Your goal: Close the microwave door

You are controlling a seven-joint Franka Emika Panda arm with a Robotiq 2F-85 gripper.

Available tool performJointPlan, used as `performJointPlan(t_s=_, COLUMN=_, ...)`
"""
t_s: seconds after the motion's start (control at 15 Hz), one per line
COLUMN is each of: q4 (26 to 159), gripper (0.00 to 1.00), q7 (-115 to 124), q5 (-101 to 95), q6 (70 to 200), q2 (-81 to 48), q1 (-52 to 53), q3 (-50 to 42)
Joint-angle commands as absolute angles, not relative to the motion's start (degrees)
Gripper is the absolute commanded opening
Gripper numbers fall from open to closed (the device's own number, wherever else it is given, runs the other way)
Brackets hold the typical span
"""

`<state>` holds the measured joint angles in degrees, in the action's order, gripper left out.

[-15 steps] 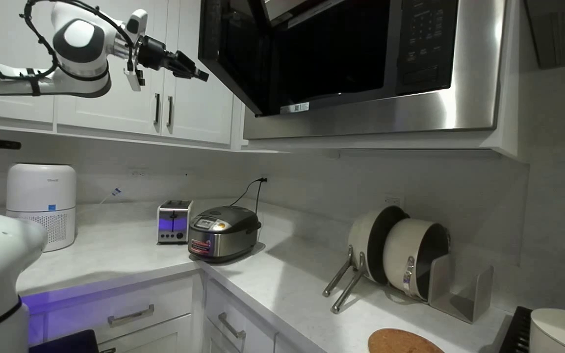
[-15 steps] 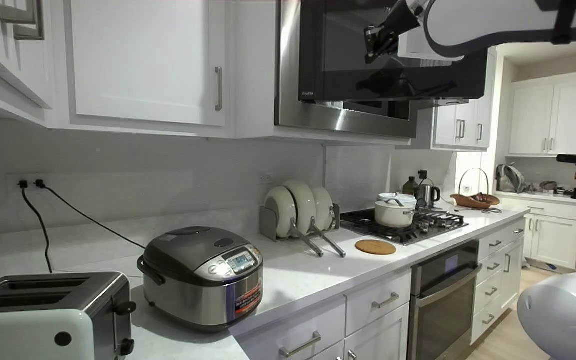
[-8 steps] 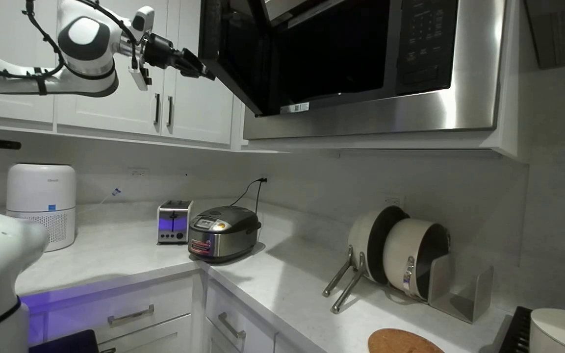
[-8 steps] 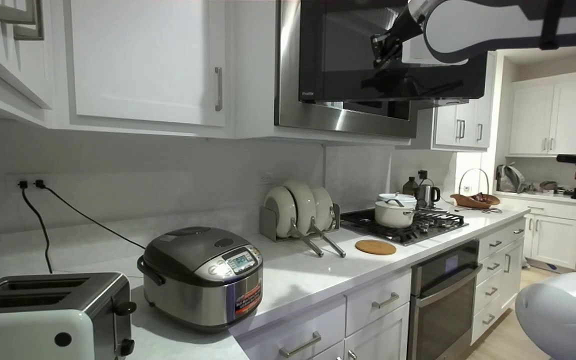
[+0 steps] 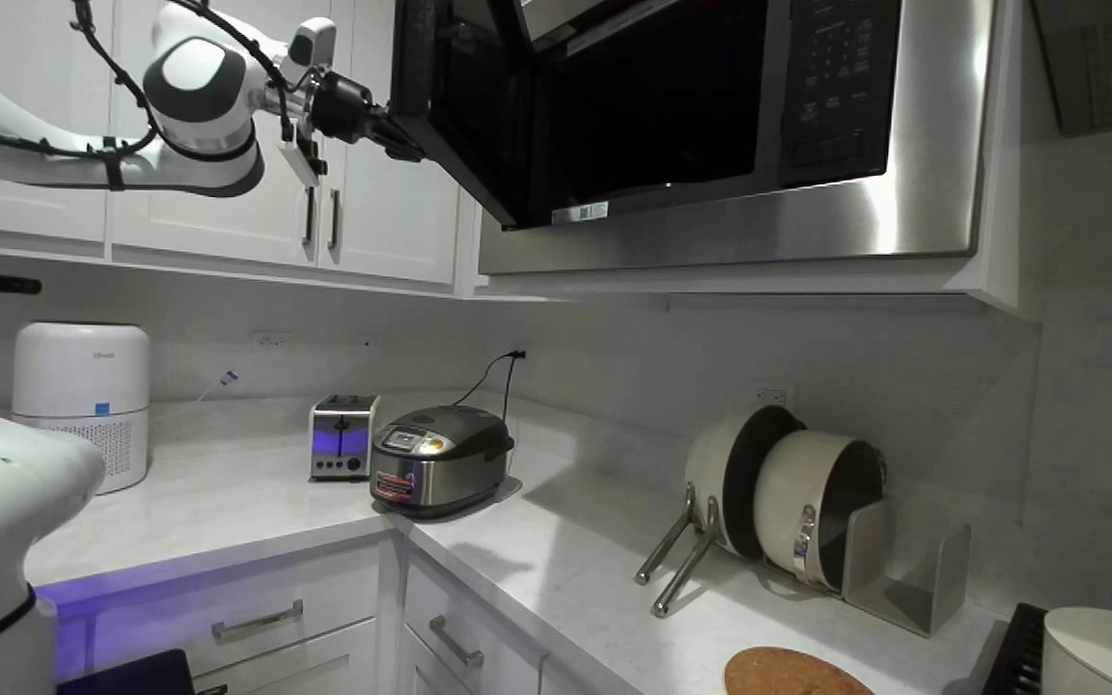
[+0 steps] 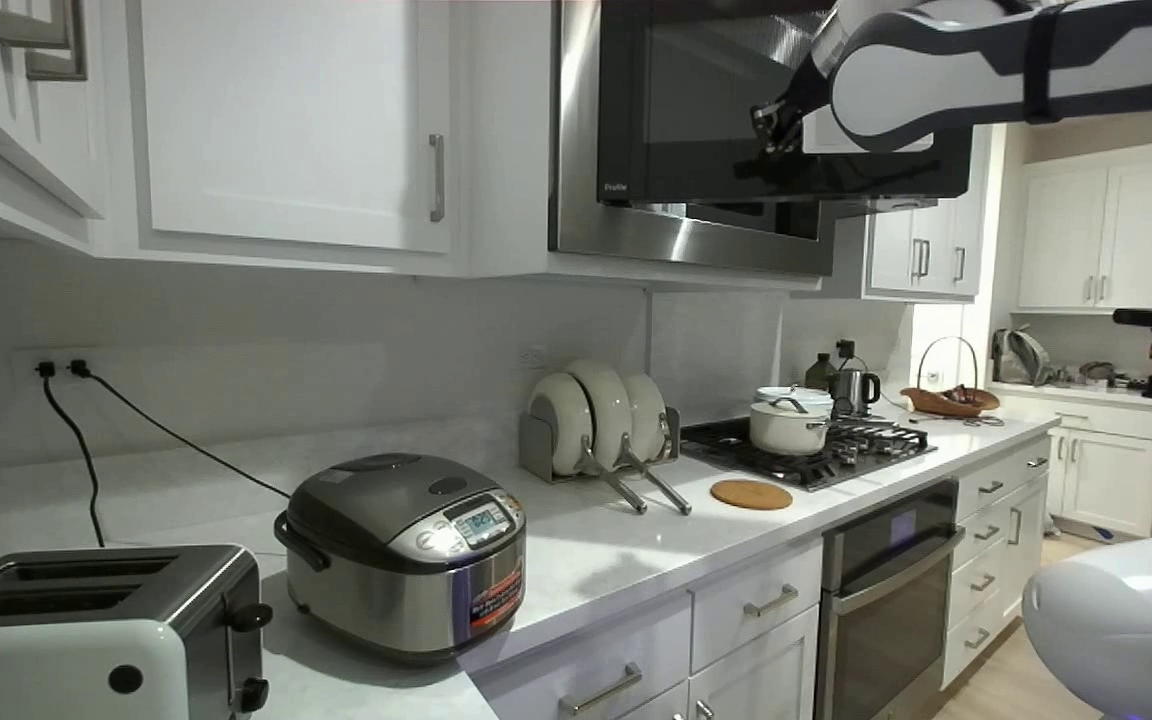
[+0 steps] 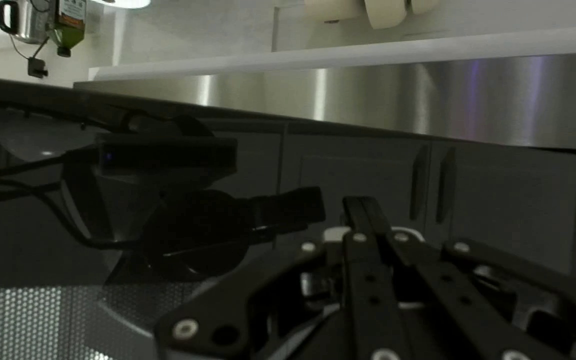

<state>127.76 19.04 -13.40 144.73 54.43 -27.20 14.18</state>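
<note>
White cabinets (image 5: 218, 227) lined the kitchen above a pale desk (image 5: 556, 541) bearing a toaster (image 5: 342, 439) and a rice cooker (image 5: 440, 461). Microwave door (image 6: 696, 90) stood swung out from the silver microwave (image 5: 932, 154) mounted above the desk, its dark outer face toward the claw (image 7: 360, 202). Claw was narrow, fingers (image 7: 352, 215) together, near that face in both exterior views; contact could not be determined. Wrist view: same face mirrored the arm (image 5: 194, 97). Pans (image 6: 606, 410) stood on edge in a rack (image 5: 863, 560) below.

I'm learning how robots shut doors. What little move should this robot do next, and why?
Probably a gentle push on the microwave door toward closed: it stands open, and the shut fingers are at its outer side, though contact isn't clear.
</note>
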Motion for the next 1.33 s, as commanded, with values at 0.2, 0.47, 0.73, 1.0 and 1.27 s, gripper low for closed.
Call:
performJointPlan(t_s=0.2, q4=125.91, gripper=0.00, q7=24.59, q5=-16.76, q6=146.32, q2=50.07, q1=-31.46, q3=13.96)
performJointPlan(t_s=0.47, q4=125.29, gripper=0.00, q7=27.27, q5=-17.68, q6=146.64, q2=48.22, q1=-33.56, q3=14.10)
performJointPlan(t_s=0.73, q4=125.65, gripper=0.00, q7=30.00, q5=-17.99, q6=150.25, q2=47.05, q1=-36.20, q3=14.64)
performJointPlan(t_s=1.0, q4=125.68, gripper=0.00, q7=32.40, q5=-17.89, q6=154.46, q2=45.78, q1=-39.54, q3=15.49)
performJointPlan(t_s=1.27, q4=125.37, gripper=0.00, q7=33.76, q5=-17.21, q6=156.75, q2=44.63, q1=-42.89, q3=16.26)
